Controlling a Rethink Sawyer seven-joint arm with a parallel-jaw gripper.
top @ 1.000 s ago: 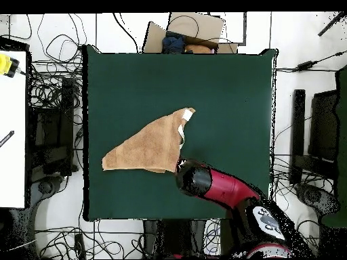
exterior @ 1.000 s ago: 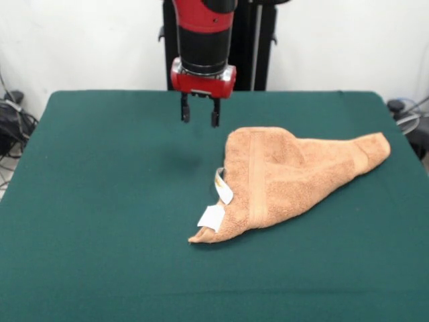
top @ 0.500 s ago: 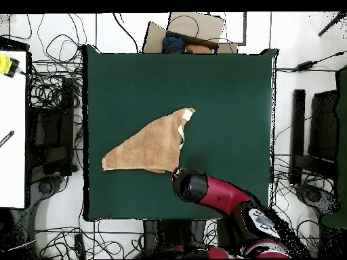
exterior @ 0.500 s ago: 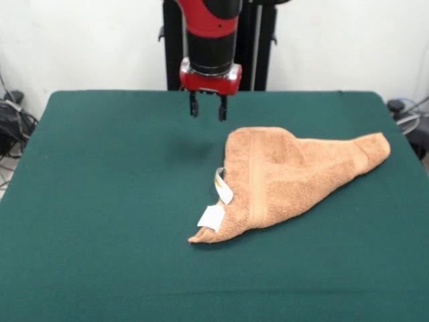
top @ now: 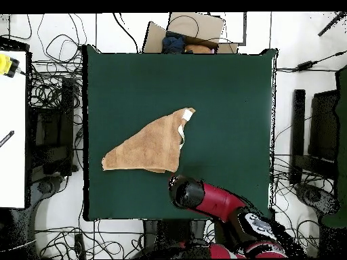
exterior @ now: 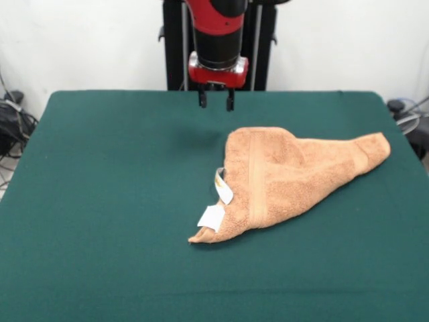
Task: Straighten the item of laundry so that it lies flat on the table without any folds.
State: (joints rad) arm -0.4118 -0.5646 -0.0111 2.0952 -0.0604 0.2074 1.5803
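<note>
The orange-tan towel (exterior: pixel 295 171) lies folded into a rough triangle on the green table (exterior: pixel 100 201), right of centre in the front view, with two white tags (exterior: pixel 218 201) at its near-left corner. In the overhead view the towel (top: pixel 149 145) sits left of centre. My gripper (exterior: pixel 216 100) hangs open and empty above the table's far side, behind the towel's far-left corner and apart from it. In the overhead view the arm (top: pixel 203 196) covers the gripper.
Cables and black equipment (top: pixel 54 128) crowd the floor around the table. A cardboard box (top: pixel 186 30) sits beyond the edge opposite the robot. A white bench (top: pixel 12 128) stands at the overhead view's left.
The gripper has drawn back toward the robot's base and sunk slightly, moving away from the towel. The towel has not moved.
</note>
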